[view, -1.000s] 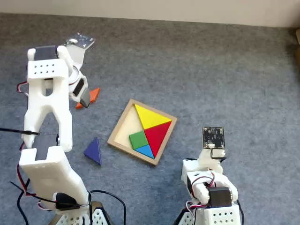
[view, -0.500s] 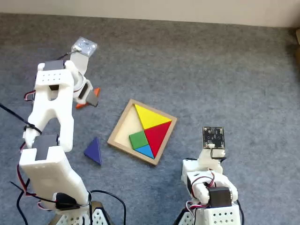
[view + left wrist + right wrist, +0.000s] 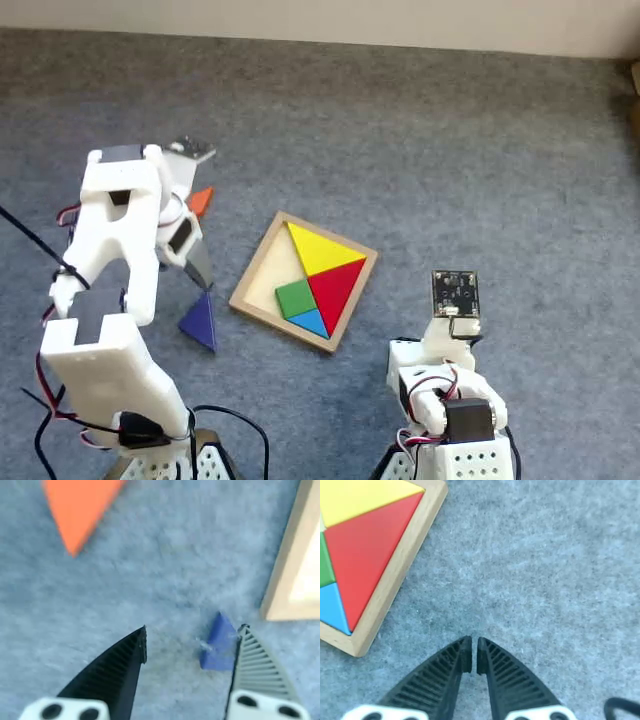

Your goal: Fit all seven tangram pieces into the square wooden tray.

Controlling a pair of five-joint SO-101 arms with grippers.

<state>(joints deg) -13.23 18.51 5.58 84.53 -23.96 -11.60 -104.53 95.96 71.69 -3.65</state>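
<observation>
The dark blue triangle (image 3: pixel 200 322) lies flat on the grey carpet (image 3: pixel 480 150), at about 8 o'clock from the square wooden tray (image 3: pixel 262 275) and apart from it. The left gripper (image 3: pixel 193 630) hangs over it with its jaws spread wide. In the left wrist view the triangle's point sits inside the gap, right by the tip of the pale finger (image 3: pixel 250 655); whether they touch cannot be told. The dark finger (image 3: pixel 120 665) is well off to the other side. In the high view the left arm (image 3: pixel 115 230) stands at about 12 o'clock from this triangle. The orange piece (image 3: pixel 201 200) lies on the carpet at about 10 o'clock from the tray. Inside the tray sit a yellow triangle (image 3: pixel 320 250), a red triangle (image 3: pixel 335 288), a green square (image 3: pixel 293 298) and a light blue triangle (image 3: pixel 312 322), with bare wood along the tray's 9 o'clock side. The right gripper (image 3: pixel 472 652) is closed on nothing above bare carpet, near the tray's corner; the right arm (image 3: pixel 445 400) rests at about 5 o'clock from the tray.
</observation>
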